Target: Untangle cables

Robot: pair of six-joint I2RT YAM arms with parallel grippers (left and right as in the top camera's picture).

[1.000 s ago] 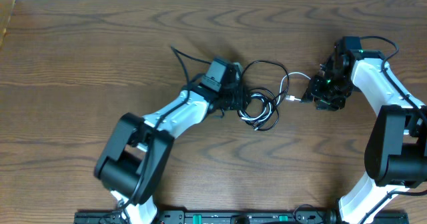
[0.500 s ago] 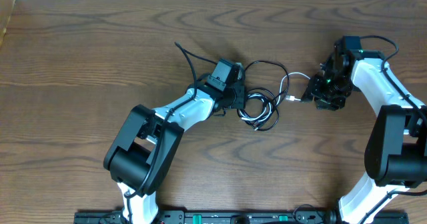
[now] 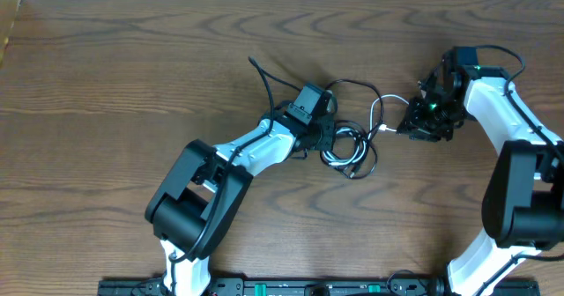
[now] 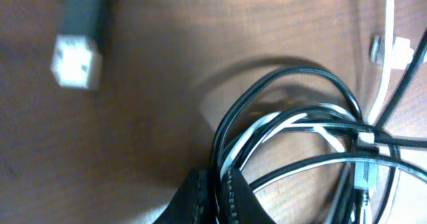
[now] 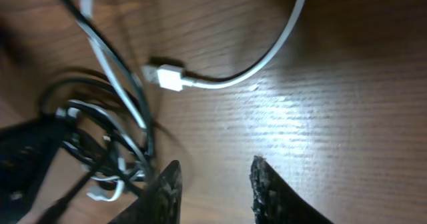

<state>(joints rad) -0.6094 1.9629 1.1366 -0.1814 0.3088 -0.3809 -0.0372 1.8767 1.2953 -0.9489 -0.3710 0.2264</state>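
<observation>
Cables (image 3: 349, 149) (thin, glossy loops) on woodgrain table (image 3: 123, 67)

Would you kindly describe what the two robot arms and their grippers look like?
The left arm and right arm have white shells with bulky black joints. The left gripper and right gripper are black; a small green light glows behind the right one.

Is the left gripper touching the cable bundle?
Touching. In the left wrist view, the left gripper pinches black and white strands of the cables between its closed fingers.
</observation>
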